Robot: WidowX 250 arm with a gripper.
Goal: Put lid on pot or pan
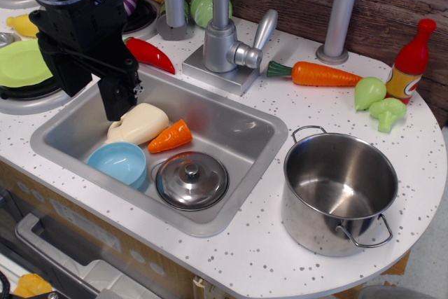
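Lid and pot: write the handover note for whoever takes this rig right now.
Claw: hanging over the back left of the sink, above the cream-coloured toy; nothing visibly in it, but I cannot tell whether it is open or shut.
Lid: lying flat, knob up, on the sink floor at the front, beside the light-blue bowl and just in front of the small carrot.
Pot: upright and empty on the counter to the right of the sink, uncovered.
Done: nothing yet; the lid is ungrasped.
Left: move to the lid, grip the knob, lift it out of the sink, carry it right, and set it on the pot.
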